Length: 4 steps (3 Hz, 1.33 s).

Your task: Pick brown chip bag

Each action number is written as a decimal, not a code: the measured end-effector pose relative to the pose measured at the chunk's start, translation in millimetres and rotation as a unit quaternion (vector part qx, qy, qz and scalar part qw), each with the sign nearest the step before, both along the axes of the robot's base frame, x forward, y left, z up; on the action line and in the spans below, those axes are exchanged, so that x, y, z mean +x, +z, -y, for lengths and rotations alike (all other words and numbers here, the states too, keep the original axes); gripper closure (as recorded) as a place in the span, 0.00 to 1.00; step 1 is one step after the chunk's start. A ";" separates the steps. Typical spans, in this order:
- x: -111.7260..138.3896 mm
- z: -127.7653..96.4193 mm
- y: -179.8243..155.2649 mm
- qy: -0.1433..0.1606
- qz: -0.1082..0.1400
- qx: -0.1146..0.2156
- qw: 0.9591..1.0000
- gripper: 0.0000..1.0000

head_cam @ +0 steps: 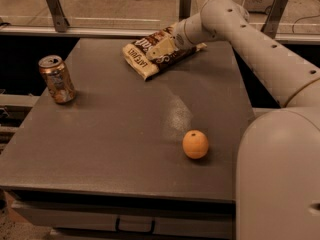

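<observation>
The brown chip bag [141, 62] lies flat at the far edge of the grey table [115, 134], with a dark brown centre, cream ends and white lettering. My gripper [160, 49] reaches in from the right and rests on top of the bag's middle, hiding part of it. The bag lies on the table surface.
An orange-brown soda can [57, 79] stands upright at the table's left edge. A round orange fruit [195, 144] sits at the front right. My arm [260, 49] crosses the table's far right corner, and my base [280, 179] fills the lower right. A rail runs behind the table.
</observation>
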<state>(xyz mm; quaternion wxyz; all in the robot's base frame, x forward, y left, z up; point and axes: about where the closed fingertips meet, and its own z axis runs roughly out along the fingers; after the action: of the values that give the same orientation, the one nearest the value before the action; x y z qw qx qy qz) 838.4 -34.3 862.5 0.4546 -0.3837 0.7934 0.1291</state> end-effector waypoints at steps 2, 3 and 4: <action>-4.3 1.8 -20.1 -0.015 -0.024 0.006 1.000 0.41; -18.3 -4.5 6.0 0.004 0.001 0.010 1.000 0.64; -47.5 -21.7 54.7 0.051 0.046 0.016 0.997 0.88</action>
<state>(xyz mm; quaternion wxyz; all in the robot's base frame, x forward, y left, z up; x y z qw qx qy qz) 790.9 -12.6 917.3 0.4895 -0.4220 0.7487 0.1472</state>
